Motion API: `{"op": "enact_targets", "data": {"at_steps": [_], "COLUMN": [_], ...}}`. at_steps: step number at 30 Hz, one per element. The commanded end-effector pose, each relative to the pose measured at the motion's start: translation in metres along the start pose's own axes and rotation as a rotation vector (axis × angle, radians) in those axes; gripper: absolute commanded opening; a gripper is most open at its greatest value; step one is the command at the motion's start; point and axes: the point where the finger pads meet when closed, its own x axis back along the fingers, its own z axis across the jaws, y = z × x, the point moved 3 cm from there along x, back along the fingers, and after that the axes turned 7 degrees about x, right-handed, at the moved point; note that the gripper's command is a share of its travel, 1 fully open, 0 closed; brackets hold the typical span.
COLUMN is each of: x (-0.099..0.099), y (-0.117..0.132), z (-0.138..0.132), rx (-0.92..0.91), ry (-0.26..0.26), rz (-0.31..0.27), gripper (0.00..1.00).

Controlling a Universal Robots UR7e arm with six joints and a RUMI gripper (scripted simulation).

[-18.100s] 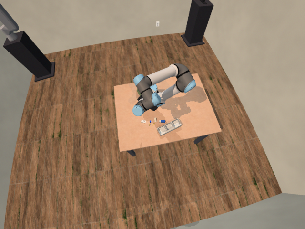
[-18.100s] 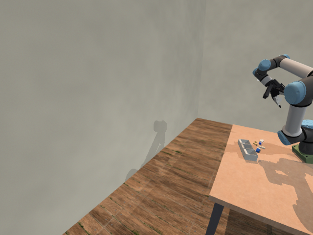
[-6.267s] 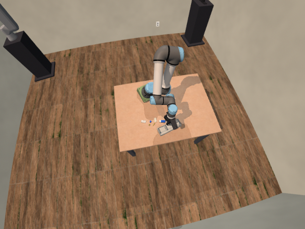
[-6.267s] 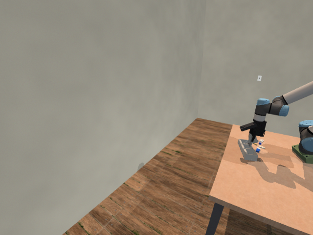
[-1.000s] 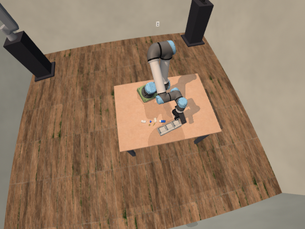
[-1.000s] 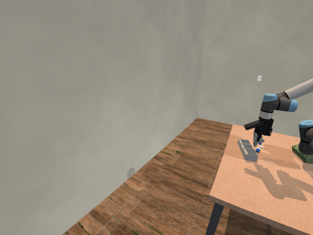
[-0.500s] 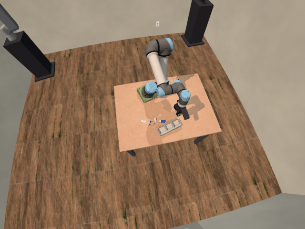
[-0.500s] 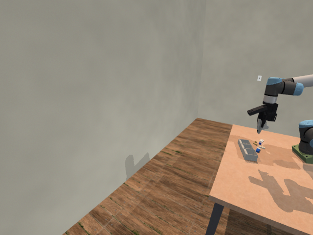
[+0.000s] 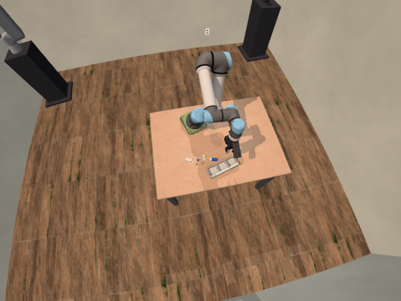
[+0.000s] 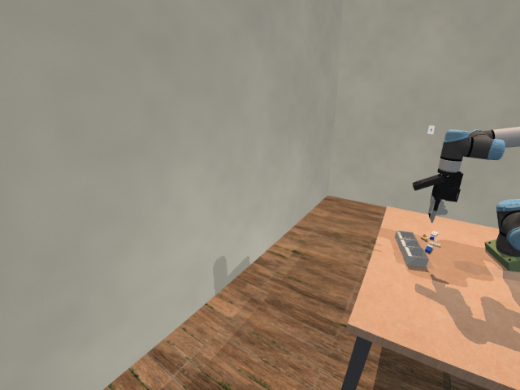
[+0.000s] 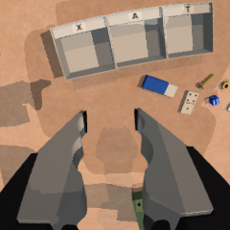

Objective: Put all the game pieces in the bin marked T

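In the wrist view, the cream domino (image 9: 203, 157) (image 10: 435, 244) (image 11: 190, 102) is lying right of centre, below the bin marked T (image 9: 209, 172) (image 10: 405, 233) (image 11: 188, 9), which is occupying the upper right. The blue die (image 9: 198, 159) (image 10: 431, 237) (image 11: 214, 101) is sitting to its right, and a white dotted piece (image 9: 188, 159) (image 10: 434, 233) (image 11: 229, 107), probably another domino, is showing at the right edge. A brass screw (image 9: 202, 163) (image 10: 423, 238) (image 11: 207, 80) and a brass nut (image 9: 196, 163) (image 10: 424, 236) (image 11: 225, 85) are lying above the die; a blue-and-white eraser (image 9: 213, 159) (image 10: 428, 249) (image 11: 159, 86) is lying left of the domino. The gripper (image 9: 227, 150) (image 10: 431, 218) (image 11: 110, 111) is hovering above the table, its jaws standing partly open and holding nothing.

Close spacing could be causing trouble: a descending finger might be nudging a neighbour, or a low pass might be tipping the bins. The flat domino might be slipping from a shallow grasp.

Counting gives three likely game pieces, one screw, one nut, one eraser and three joined bins, all standing upright.
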Motion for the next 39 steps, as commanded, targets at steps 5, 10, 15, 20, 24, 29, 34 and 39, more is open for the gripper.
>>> {"op": "enact_targets", "data": {"at_steps": [5,10,15,20,24,29,34,39], "x": [-0.018,-0.034,-0.049,-0.059,-0.071,-0.086,-0.099,-0.111], "y": [0.023,0.041,0.059,0.069,0.084,0.101,0.116,0.130], "z": [0.045,0.079,0.113,0.133,0.161,0.195,0.223,0.250], "rx": [-0.276,-0.456,-0.637,-0.795,-0.938,-1.120,-1.264,-1.455], "ry": [-0.006,0.001,0.011,0.016,0.019,0.024,0.024,0.017], "rz": [0.003,0.000,-0.004,-0.007,-0.010,-0.014,-0.016,-0.014], "gripper": [0.24,0.24,0.24,0.24,0.24,0.24,0.24,0.24]}}
